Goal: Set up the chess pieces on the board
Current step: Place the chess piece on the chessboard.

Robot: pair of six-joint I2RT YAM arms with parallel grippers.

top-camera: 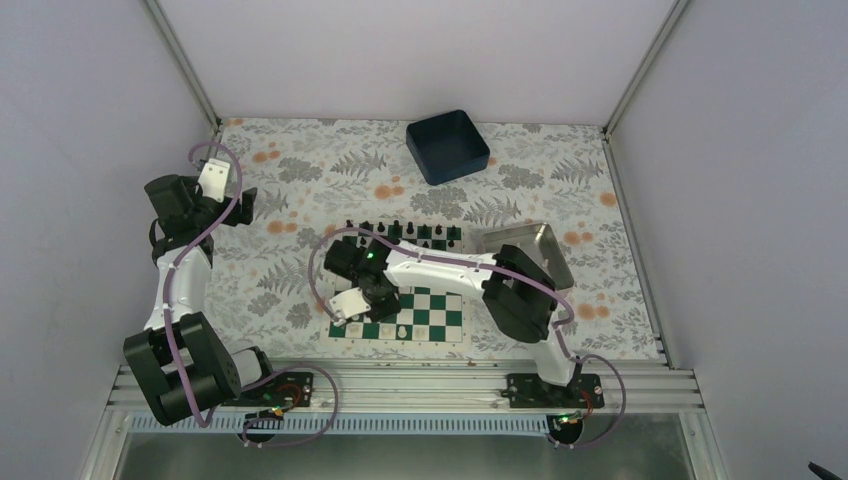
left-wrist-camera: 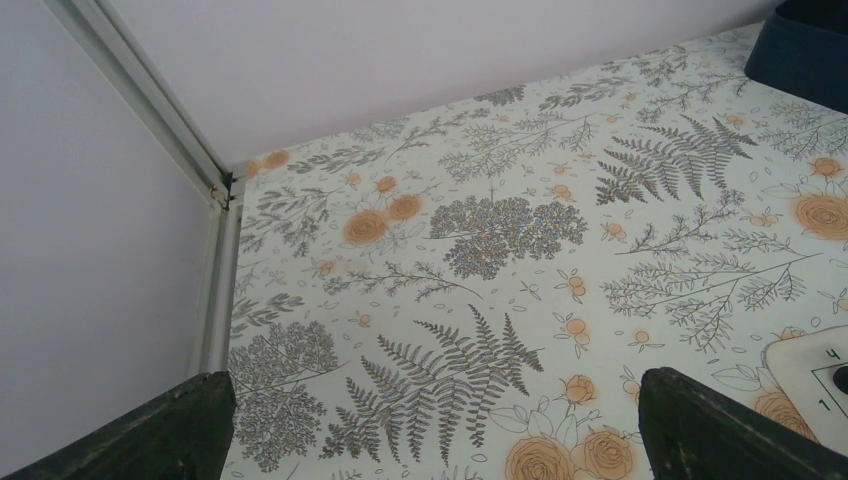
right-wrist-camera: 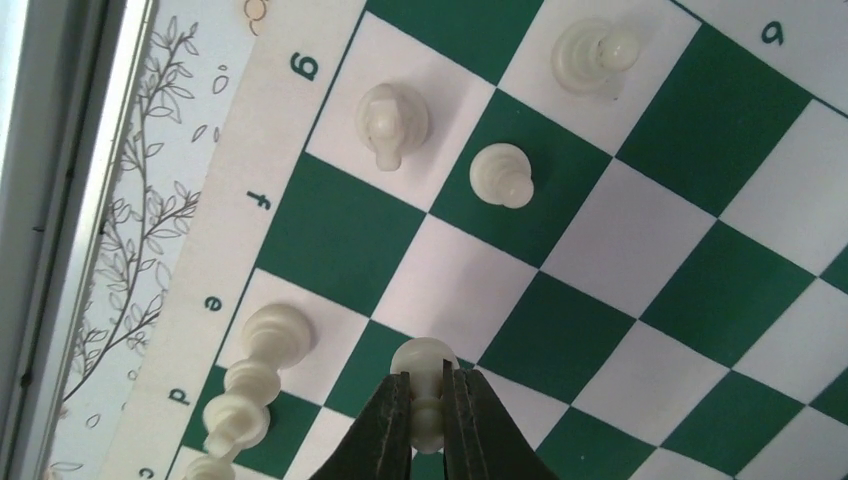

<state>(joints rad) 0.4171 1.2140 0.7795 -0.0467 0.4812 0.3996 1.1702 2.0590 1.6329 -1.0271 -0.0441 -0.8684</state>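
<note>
Floral tablecloth beneath the board; right claw pinches a white pawn by its neck over the second row, just beside a tall white piece; lower it straight, centre it on its square, then release; left claw spread wide, empty, well apart.

Pale walls, floral table cover

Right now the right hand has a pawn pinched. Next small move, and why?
Probably lower it straight down. The right hand is shut on a white pawn over a green square of the board, beside a tall white piece; that square looks free.
</note>
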